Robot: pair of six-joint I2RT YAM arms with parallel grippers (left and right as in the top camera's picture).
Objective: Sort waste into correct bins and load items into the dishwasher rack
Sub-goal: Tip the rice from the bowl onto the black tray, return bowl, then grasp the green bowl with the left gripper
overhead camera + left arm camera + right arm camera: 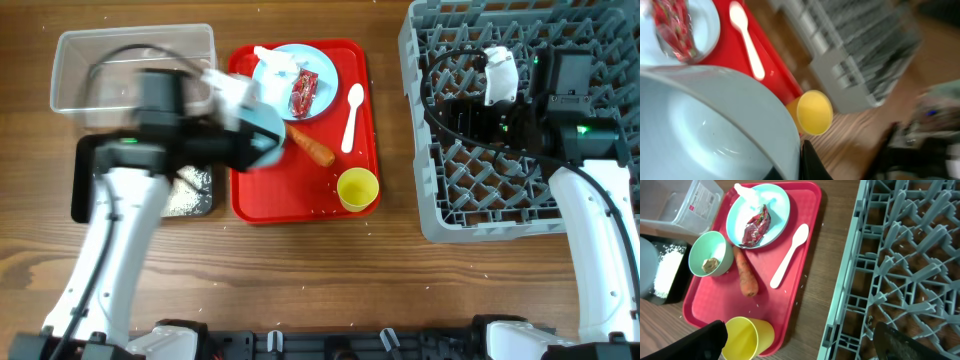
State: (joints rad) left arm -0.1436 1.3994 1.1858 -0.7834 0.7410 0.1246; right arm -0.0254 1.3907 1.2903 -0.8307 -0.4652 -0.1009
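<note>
Noted left gripper (805,167) clamped on rim of light blue bowl (715,130), interior bare, held over left edge of red tray (300,205). Placed rack (450,200) well to the right of bowl, beyond the tray's whole width. Found right gripper (801,329) over rack, jaws wide apart, nothing between. Judged right arm nearer rack; expect short carry for the bowl, down onto the red tray.

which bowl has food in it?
The pale green bowl on the red tray: a brown scrap sits inside it. The light blue bowl, close up in the left wrist view, looks empty.
</note>
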